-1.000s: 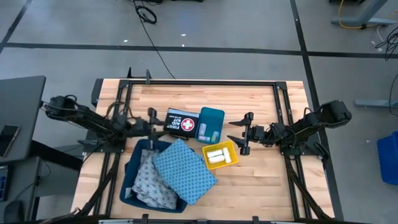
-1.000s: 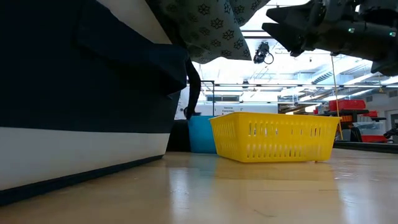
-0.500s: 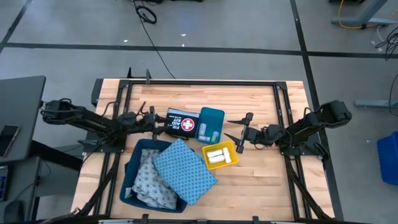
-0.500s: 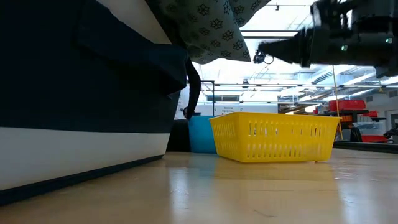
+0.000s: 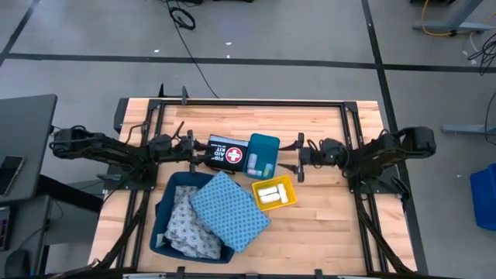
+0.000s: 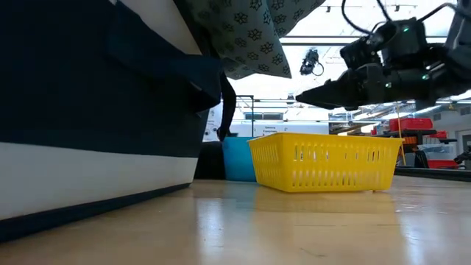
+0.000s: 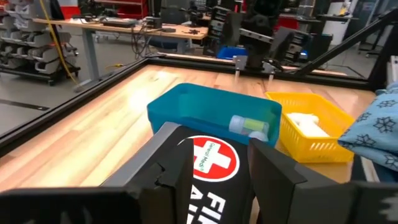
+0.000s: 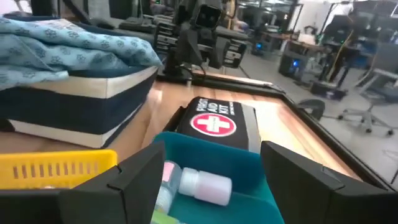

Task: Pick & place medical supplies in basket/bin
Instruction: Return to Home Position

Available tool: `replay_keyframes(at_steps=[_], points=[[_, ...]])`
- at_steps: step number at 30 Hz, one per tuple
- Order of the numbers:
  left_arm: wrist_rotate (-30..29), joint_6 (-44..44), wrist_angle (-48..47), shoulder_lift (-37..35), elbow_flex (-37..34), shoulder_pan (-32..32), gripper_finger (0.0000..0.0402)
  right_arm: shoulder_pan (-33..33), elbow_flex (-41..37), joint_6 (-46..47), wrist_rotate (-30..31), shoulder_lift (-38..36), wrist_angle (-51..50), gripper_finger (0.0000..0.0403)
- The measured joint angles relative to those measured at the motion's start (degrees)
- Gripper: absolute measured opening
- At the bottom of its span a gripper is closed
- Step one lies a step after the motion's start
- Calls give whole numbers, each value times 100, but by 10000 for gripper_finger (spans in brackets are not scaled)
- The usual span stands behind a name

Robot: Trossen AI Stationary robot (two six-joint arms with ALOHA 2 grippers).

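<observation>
A teal bin [image 5: 263, 155] holds clear vials [image 8: 199, 183]. A yellow basket [image 5: 273, 194] holds short white rolls [image 7: 305, 121]. A blue patterned cloth [image 5: 229, 211] and a grey-blue patterned cloth [image 5: 186, 225] lie heaped in a navy bin [image 5: 160, 225], spilling over its rim. My left gripper [image 5: 191, 147] is open and level, just left of the black first aid kit [image 5: 227, 153]. My right gripper [image 5: 298, 157] is open and level, just right of the teal bin, facing it. Neither has anything between its fingers.
The kit and the teal bin stand side by side at mid-table, between the two grippers. The yellow basket sits just nearer than the teal bin. Black frame rails [image 5: 248, 102] run along the far edge and both sides. Bare wood lies at the far side and near right.
My right gripper has stayed just right of the teal bin, sinking and tipping to level. My left gripper has also sunk and tipped toward level in front of the kit. Both stay open.
</observation>
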Motion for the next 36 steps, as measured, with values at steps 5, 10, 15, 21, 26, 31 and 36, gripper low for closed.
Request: replay_keyframes(at_steps=[5, 10, 15, 21, 26, 31, 36], points=[[348, -57, -12, 2, -2, 173, 138, -912, 0, 187, -822, 0, -92, 274], [443, -75, 122, 9, -15, 164, 138, -1262, 0, 195, -988, 0, -79, 274], [430, 128, 543, -36, -29, 164, 138, -1289, 0, 169, -976, 0, -400, 274], [-161, 413, 616, -131, -28, 333, 138, -1273, 0, 254, -974, 0, -1196, 274], [-174, 445, 557, -133, -26, 783, 138, -1271, 0, 344, -973, 2, -1528, 274], [74, 389, 100, -133, -24, 1289, 138, -1272, 0, 239, -969, 2, -1243, 274], [553, 228, -264, -133, -22, 1527, 138, -1287, 0, -63, -847, 2, -859, 274]])
